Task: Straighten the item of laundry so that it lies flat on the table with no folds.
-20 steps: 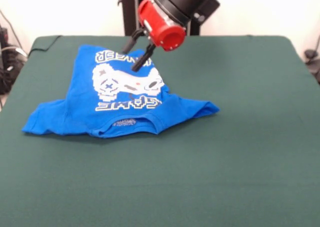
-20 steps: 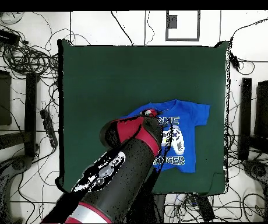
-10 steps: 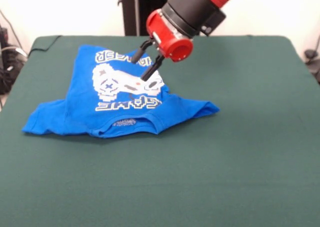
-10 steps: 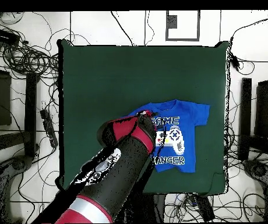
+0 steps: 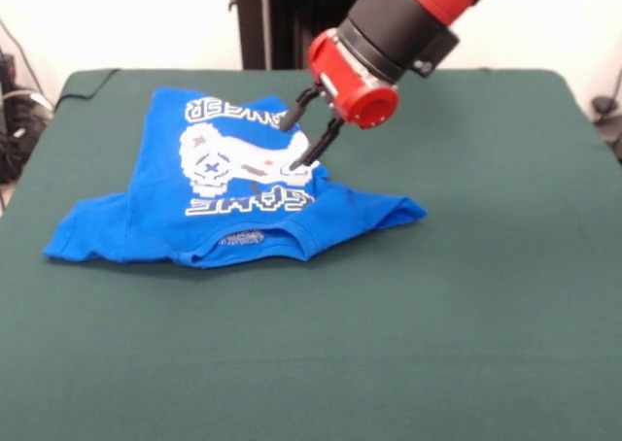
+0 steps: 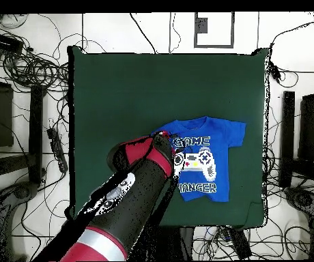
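My gripper (image 5: 303,140) hangs open and empty at upper centre of the front view, fingers apart, just above the right edge of the blue T-shirt (image 5: 224,184). The shirt spreads left and downward from it on the green table (image 5: 466,295), long axis sleeve to sleeve; its bunched right sleeve (image 5: 394,210) lies below-right of me. No containers show.
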